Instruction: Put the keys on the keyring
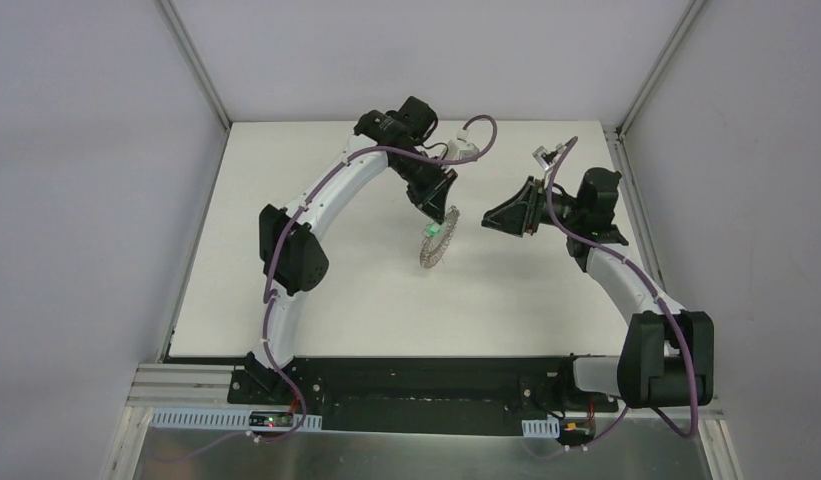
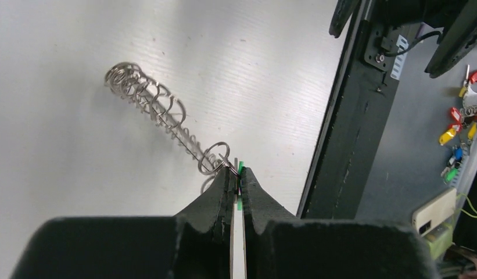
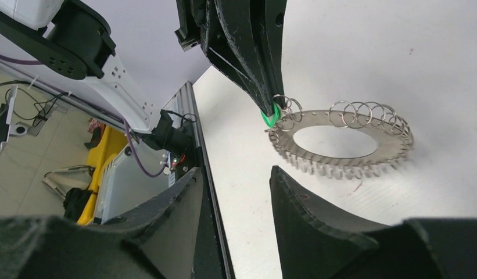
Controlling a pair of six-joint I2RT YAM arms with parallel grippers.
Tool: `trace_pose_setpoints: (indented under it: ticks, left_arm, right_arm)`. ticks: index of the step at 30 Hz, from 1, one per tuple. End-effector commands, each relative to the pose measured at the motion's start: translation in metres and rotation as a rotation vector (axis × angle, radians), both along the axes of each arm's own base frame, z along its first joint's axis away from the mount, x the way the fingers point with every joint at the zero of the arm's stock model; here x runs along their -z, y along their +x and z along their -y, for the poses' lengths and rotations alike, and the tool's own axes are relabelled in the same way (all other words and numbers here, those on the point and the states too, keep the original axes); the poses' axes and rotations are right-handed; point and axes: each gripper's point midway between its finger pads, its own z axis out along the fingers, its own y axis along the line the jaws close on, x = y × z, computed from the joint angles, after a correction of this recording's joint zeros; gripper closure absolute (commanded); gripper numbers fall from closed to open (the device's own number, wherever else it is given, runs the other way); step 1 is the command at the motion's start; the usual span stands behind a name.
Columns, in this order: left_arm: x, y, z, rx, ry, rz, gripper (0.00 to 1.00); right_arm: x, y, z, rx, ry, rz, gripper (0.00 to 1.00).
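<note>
1. Two claws, one ring: in the top view, the left claw (image 1: 435,218) points down at the ring (image 1: 437,243) above the middle of the table (image 1: 316,290). The right claw (image 1: 489,222) waits at 3 o'clock of the ring, apart from it.
2. Left claw: its jaws are pressed together on the green head of the key (image 2: 240,168), with only a sliver of green showing between the fingertips (image 2: 227,180). You cannot tell how much of the blade sticks out.
3. Right claw (image 3: 233,174): its jaws are spread wide and hold nothing, and the ring (image 3: 334,163) lies beyond its tips toward 1 o'clock.
4. Key position: in the right wrist view, the key (image 3: 271,118) sits at the 9 o'clock edge of the ring, touching the wire loops (image 3: 289,110) there. Whether it has already entered a loop cannot be read.
5. Step in hand, as a judgement: you must thread the key onto one loop. Pick a single loop at the rim and line the key's hole up with that loop's open end. Advance along the wire's curve; do not push straight down.
6. Grip advice: hold the head firmly, since a thin plastic tab pinched this close to the tips can twist out.
7. Support: the ring hangs in the air from the left claw and may swing under the push. Consider bringing the right claw in from 3 o'clock to hold the far rim.
8. Viewing: use the left wrist view (image 2: 236,174) for alignment. There the ring (image 2: 160,110) is seen edge-on, running off toward 10 o'clock.
</note>
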Motion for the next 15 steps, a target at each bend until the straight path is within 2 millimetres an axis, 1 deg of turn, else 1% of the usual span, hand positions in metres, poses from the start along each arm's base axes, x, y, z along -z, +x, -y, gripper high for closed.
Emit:
trace_pose_setpoints:
  ticks: [1,3,7,10,12,15]
  left_arm:
    - [-0.030,0.007,0.004,-0.013,-0.044,0.058,1.00]
    - [-0.023,0.006,0.004,-0.015,-0.044,0.047,1.00]
    - [0.013,-0.007,-0.004,-0.005,0.018,-0.046,1.00]
    - [0.042,-0.024,-0.015,0.005,0.080,-0.144,1.00]
    - [0.056,-0.036,-0.021,0.006,0.108,-0.199,1.00]
    - [0.071,-0.054,-0.029,0.013,0.145,-0.270,1.00]
  right_arm:
    - [-0.028,0.006,0.010,0.047,0.004,0.117,0.51]
    - [-0.028,0.007,0.013,0.056,0.004,0.117,0.50]
    - [-0.029,0.009,0.016,0.069,0.003,0.120,0.50]
    - [-0.028,0.011,0.018,0.075,0.002,0.116,0.50]
    - [-0.026,0.012,0.018,0.076,0.002,0.110,0.50]
    - [-0.025,0.013,0.019,0.077,0.002,0.107,0.49]
